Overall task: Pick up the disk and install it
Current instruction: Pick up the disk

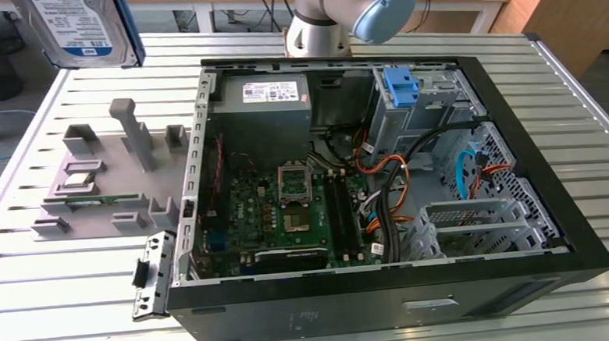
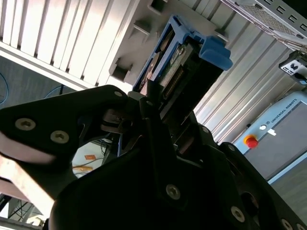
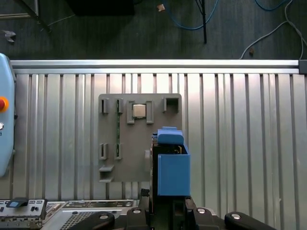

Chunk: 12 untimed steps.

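The disk [image 1: 78, 30] hangs high in the air at the exterior view's far left, above the table's back corner, its white-and-blue label facing the camera. In the second wrist view my gripper [image 2: 148, 103] is shut on the disk [image 2: 177, 57], with the black fingers [image 2: 120, 120] clamped on one end and the blue rail and connector edge sticking out past them. In the first wrist view the disk [image 3: 172, 165] shows edge-on in the gripper [image 3: 165, 206], hovering over the grey fixture plate [image 3: 110, 139].
An open computer case [image 1: 589, 226] lies on the slatted metal table [image 1: 38, 270], with a blue bracket [image 1: 399, 83] at its drive bay. The grey fixture plate [image 1: 97, 189] with upright holders sits to the exterior view's left of the case. A red stop button [image 2: 249, 141] sits off the table.
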Each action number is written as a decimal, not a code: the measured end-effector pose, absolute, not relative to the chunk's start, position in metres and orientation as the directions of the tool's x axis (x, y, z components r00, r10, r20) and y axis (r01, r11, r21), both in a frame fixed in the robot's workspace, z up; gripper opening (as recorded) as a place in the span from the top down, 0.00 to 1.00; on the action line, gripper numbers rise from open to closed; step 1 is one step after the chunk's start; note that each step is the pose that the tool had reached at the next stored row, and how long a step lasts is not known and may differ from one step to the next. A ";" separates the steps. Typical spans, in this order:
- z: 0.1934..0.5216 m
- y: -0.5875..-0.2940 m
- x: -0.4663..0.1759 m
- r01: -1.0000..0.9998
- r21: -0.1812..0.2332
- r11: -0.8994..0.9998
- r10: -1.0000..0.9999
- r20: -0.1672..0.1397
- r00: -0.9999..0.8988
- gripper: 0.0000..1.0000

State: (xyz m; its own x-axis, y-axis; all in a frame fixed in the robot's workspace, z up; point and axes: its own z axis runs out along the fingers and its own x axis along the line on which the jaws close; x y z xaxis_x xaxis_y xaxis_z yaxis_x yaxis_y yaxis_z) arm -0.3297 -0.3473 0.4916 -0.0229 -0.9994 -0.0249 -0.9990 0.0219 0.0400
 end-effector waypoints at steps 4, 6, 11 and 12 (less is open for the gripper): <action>0.492 -0.351 -0.327 -0.999 0.040 0.023 -0.999 -0.024 -0.024 0.65; 0.492 -0.351 -0.324 -0.999 0.040 0.024 -0.999 -0.024 -0.025 0.65; 0.491 -0.351 -0.315 -0.999 0.041 0.024 -0.999 -0.024 -0.025 0.65; 0.491 -0.351 -0.313 -0.999 0.041 0.024 -0.999 -0.024 -0.025 0.65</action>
